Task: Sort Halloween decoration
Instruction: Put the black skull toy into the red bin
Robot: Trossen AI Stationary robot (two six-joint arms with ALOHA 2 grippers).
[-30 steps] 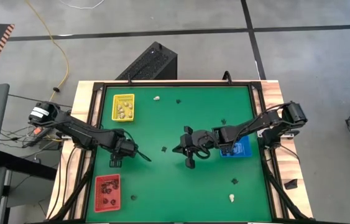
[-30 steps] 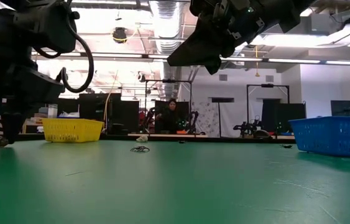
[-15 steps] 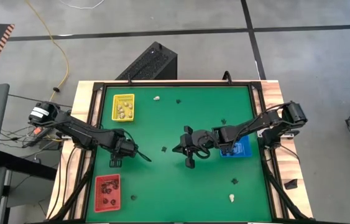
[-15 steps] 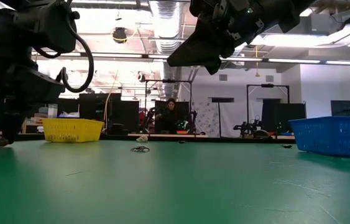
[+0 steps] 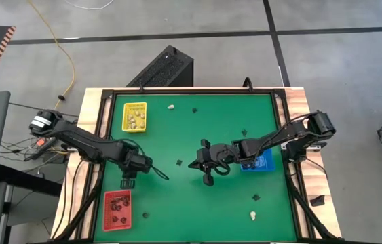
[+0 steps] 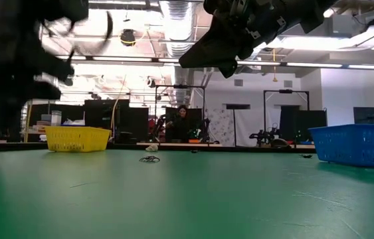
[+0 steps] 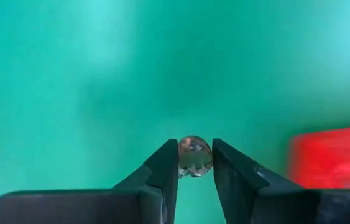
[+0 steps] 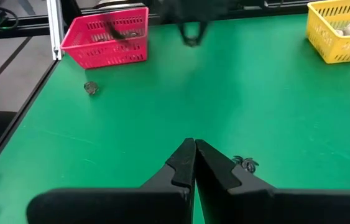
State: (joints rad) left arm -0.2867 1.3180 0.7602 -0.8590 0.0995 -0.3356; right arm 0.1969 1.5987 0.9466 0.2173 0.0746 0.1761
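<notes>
Fingers of the left gripper (image 7: pixel 194 163) pinch a small round dark trinket (image 7: pixel 194 155), lifted clear of the green table (image 5: pixel 197 129) on its left side, and the red tray (image 5: pixel 117 209) sits just beyond it near the front left corner, with several dark trinkets lying inside. A lone dark trinket (image 5: pixel 145 215) rests on the green just beside that red tray. Over in the middle, the right gripper (image 5: pixel 194 163) hangs above the table with its fingers pressed together and nothing between them; from its own wrist camera a small black trinket (image 8: pixel 246 163) lies on the mat just beside those closed tips. Behind the right arm sits the blue tray (image 5: pixel 261 163), partly hidden by the arm. Near the front right, a black trinket (image 5: pixel 256 198) and a whitish trinket (image 5: pixel 252 215) lie apart on the mat. Farther back on the left, the yellow tray (image 5: pixel 135 116) holds a few cream pieces, and close to the back edge there is another whitish piece (image 5: pixel 171 106) with a black one (image 5: pixel 195 109) near it. Beyond the table, far off in the room, a person (image 6: pixel 183 124) sits among desks and screens.
</notes>
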